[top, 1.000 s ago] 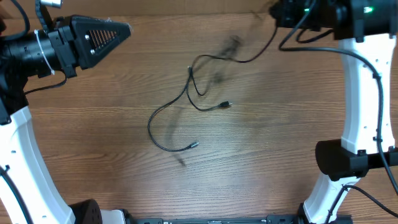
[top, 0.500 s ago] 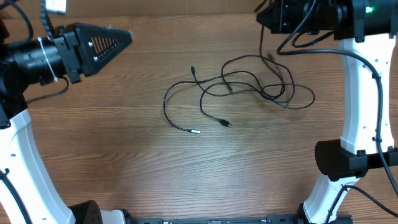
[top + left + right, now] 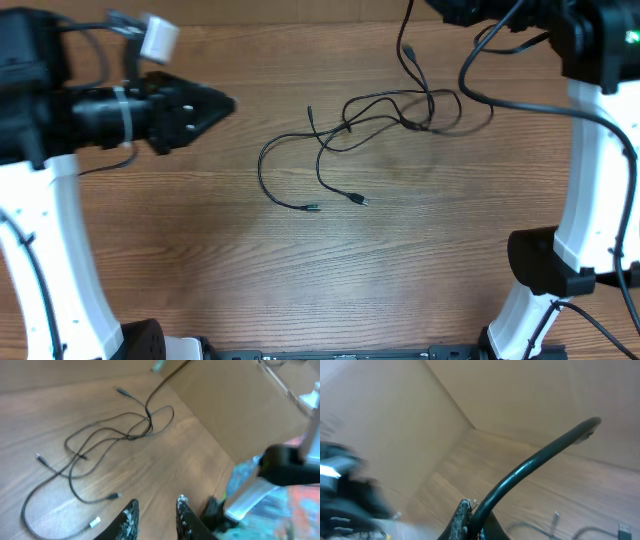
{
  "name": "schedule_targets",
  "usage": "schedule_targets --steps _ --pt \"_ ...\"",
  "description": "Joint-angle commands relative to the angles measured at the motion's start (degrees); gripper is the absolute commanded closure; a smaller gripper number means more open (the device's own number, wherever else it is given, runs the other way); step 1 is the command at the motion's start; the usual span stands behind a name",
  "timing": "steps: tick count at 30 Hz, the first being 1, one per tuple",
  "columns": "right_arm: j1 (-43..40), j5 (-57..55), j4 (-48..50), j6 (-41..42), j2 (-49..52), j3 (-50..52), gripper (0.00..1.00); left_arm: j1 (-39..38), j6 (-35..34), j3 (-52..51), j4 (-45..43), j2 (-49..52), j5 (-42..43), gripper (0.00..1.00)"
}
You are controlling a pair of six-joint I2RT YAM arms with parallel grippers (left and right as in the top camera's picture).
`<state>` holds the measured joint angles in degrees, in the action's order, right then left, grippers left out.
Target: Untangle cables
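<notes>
We see the cables [image 3: 408,122] lying on the wooden surface [image 3: 200,250], right of its middle and toward the far edge, looped over one another with a small knot where several strands cross. From that knot two long loose strands trail toward the middle of the surface and finish in plug ends [image 3: 312,207] that lie near each other but apart. One strand climbs from the tangle up to the top edge of the overhead view, where the right arm reaches in. In its own wrist view the right claw [image 3: 469,512] is pressed together on a black strand of the cables, which rises away from its tips. The left claw [image 3: 156,507] hangs over the left part of the surface, well apart from the tangle, its fingers [image 3: 131,516] slightly spread with only bare wood between them, holding nothing.
</notes>
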<state>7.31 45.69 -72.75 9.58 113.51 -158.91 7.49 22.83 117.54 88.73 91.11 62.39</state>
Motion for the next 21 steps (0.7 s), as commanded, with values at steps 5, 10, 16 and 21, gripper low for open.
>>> schedule_targets --steps 5,10,16,21 --pt "0.1 8.9 0.2 5.7 -2.4 -1.9 0.96 -10.3 -3.7 -20.7 -22.0 1.2 3.0 0.71" --pt "0.1 18.9 1.1 7.2 -2.4 -1.9 0.96 -16.0 -16.5 -32.7 -45.7 1.2 -2.9 0.62" --pt "0.4 29.6 3.7 11.5 -2.4 -1.9 0.96 -21.3 -5.3 -37.3 -52.4 1.6 -14.1 0.46" --pt "2.9 32.7 12.8 18.3 -2.4 -1.9 0.96 -24.5 -1.0 -37.6 -52.6 3.4 -16.1 0.44"
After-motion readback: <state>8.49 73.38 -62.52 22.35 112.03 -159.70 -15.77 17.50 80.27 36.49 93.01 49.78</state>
